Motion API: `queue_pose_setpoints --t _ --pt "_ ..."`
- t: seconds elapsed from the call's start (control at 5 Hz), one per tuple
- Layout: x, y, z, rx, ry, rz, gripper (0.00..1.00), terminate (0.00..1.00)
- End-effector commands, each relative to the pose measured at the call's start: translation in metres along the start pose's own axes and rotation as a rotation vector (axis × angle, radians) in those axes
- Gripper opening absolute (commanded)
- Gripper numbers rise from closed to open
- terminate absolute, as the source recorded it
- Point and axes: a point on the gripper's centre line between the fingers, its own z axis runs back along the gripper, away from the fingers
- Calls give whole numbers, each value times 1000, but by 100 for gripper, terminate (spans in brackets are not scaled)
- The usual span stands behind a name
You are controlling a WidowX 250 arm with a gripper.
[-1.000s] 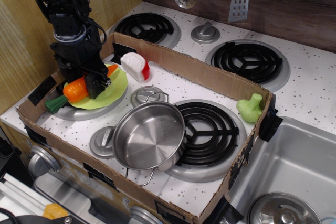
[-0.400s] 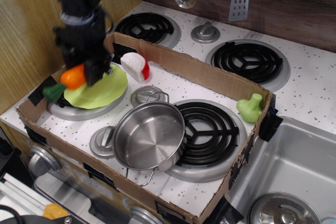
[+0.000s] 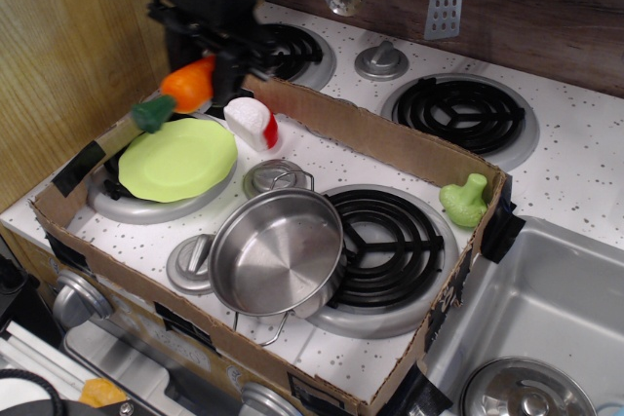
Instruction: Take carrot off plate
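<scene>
One carrot (image 3: 182, 90) now lifted clear of plate (image 3: 177, 160), up from a second ago; end effector (image 3: 216, 63) clamped on it. Plate bare; release elsewhere on worktop (image 3: 322, 158) remains.

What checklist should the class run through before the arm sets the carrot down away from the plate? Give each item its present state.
1. Carrot held by the gripper: ok.
2. Carrot lifted clear of the plate: ok.
3. Plate bare, nothing on it: ok.
4. Bare speckled stove top inside the cardboard box for a landing: ok.
5. White and red toy near the path: not ok, close beside.
6. Grip firmness: cannot tell.
</scene>
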Motion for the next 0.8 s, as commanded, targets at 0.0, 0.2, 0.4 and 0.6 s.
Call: queue_pose_setpoints --t 0.0,0.2,0.4,0.6 --pt "7 -52 54 -58 -11 103 0 0" --pt "3 -91 63 -132 4 176 0 0" --pt "-6 -124 64 -181 11 212 0 0" --pt "-21 -147 57 -213 6 250 0 0"
